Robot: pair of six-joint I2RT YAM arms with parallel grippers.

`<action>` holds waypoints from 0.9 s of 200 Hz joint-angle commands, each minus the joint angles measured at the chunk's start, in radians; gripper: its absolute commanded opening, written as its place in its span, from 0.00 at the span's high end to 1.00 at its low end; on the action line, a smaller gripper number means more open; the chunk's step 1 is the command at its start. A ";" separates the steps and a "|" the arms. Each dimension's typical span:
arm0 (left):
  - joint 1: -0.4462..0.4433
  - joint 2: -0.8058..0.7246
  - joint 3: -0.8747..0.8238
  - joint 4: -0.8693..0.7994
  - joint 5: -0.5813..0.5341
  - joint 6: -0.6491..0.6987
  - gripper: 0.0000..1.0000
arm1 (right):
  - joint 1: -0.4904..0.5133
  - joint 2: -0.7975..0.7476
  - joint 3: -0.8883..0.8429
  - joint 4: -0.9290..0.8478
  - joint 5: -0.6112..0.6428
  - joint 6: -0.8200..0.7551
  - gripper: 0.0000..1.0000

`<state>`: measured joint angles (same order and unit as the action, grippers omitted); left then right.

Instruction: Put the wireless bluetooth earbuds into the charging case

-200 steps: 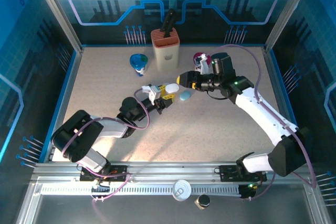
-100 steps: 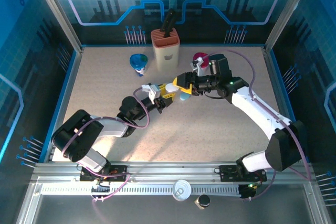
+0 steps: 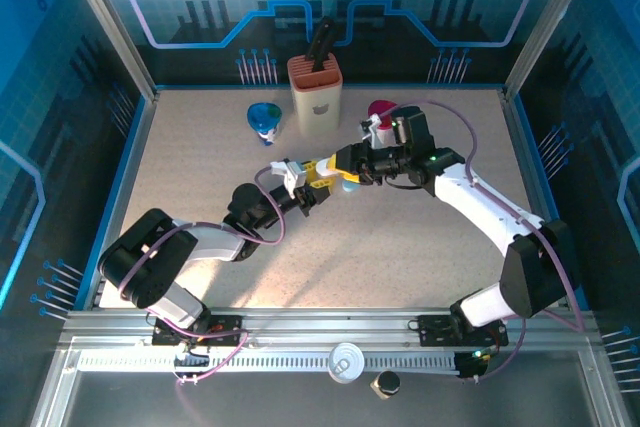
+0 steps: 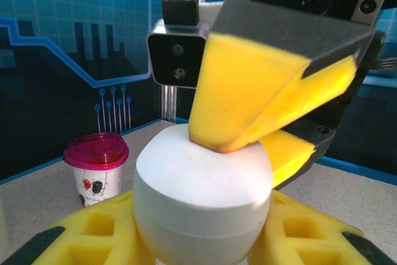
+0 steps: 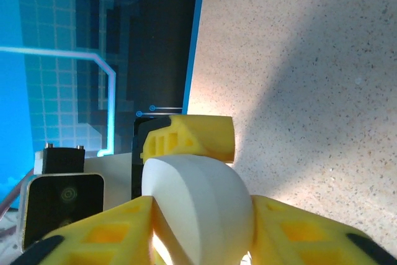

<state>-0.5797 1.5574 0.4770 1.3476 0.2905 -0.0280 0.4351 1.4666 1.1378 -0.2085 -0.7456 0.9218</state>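
Note:
The white pebble-shaped charging case (image 4: 205, 197) is closed and held up off the table. My left gripper (image 4: 201, 240) is shut on its lower half, a yellow pad on each side. My right gripper (image 5: 198, 234) has come in from the right and is shut on the case's (image 5: 198, 203) upper half. In the left wrist view one of its yellow fingers (image 4: 248, 91) lies on the case's top and the other sits behind it. From above, the left gripper (image 3: 316, 182) and right gripper (image 3: 338, 165) meet mid-table. The earbuds are hidden from view.
A light blue case (image 3: 350, 185) lies on the table just under the right gripper. A knife block (image 3: 315, 92), a blue object (image 3: 264, 119) and a pink-lidded cup (image 3: 380, 112) stand at the back. Open tabletop lies in front of both arms.
My right gripper moved left to the white case and closed its fingers on its top. The left gripper stayed still with the case in it.

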 commanded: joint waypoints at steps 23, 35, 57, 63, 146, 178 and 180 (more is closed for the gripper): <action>-0.008 -0.006 0.005 0.049 0.017 0.015 0.67 | -0.006 -0.011 -0.029 0.032 -0.013 0.006 0.83; -0.006 -0.017 -0.001 0.029 0.017 0.024 0.59 | -0.009 -0.019 -0.034 0.032 -0.002 0.001 0.86; -0.007 -0.041 -0.004 -0.032 0.035 0.052 0.47 | -0.019 -0.032 -0.042 0.031 0.017 -0.011 0.87; -0.007 -0.047 -0.007 -0.048 0.040 0.064 0.42 | -0.023 -0.036 -0.048 0.027 0.027 -0.014 0.87; -0.004 -0.172 0.009 -0.506 0.225 0.285 0.09 | -0.191 -0.093 -0.266 -0.078 0.218 -0.141 0.85; -0.004 -0.191 0.056 -0.726 0.276 0.358 0.04 | -0.224 -0.073 -0.363 -0.070 0.268 -0.172 0.85; -0.005 -0.192 0.060 -0.741 0.277 0.363 0.04 | -0.227 -0.069 -0.368 -0.067 0.269 -0.173 0.85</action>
<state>-0.5800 1.3914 0.4801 0.8421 0.4801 0.2333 0.2310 1.3960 0.8185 -0.2668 -0.5251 0.7979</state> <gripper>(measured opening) 0.951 0.231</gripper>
